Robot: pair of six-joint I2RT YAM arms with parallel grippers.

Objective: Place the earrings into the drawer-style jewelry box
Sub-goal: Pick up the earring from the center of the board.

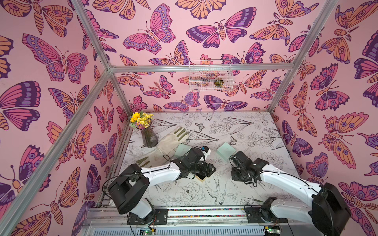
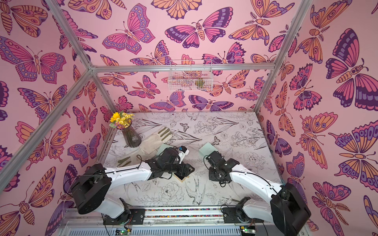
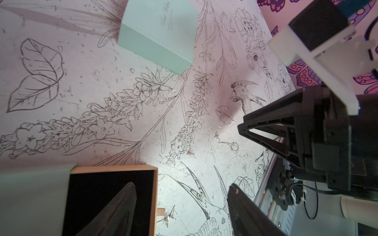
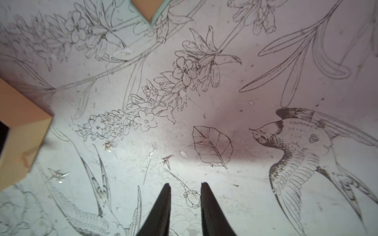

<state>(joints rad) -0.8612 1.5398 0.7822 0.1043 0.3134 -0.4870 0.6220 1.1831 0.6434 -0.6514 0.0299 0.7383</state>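
Observation:
The jewelry box's tan drawer with black lining is slid out of its mint sleeve; in both top views only a corner of the drawer shows under the left arm. Small silver earrings lie loose on the printed table: one by the drawer's tab, and others further out. My left gripper is open, one finger over the drawer's lining. The right gripper hovers low over bare table, its jaws a narrow gap apart with nothing in it.
A second mint box sits beyond the grippers. At the back left are a vase of yellow flowers and pale gloves. A wire basket hangs on the back wall.

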